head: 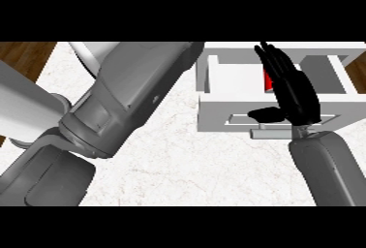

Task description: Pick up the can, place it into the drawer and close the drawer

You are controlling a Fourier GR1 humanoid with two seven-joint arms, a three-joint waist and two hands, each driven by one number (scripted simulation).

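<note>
The red can sits inside the open white drawer on the table. The right robot hand hovers above it, fingers straight, holding nothing. Best now to press flat against the drawer's front and push evenly.

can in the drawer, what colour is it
Red: the can shows in the head view, partly hidden behind the right hand.
</note>
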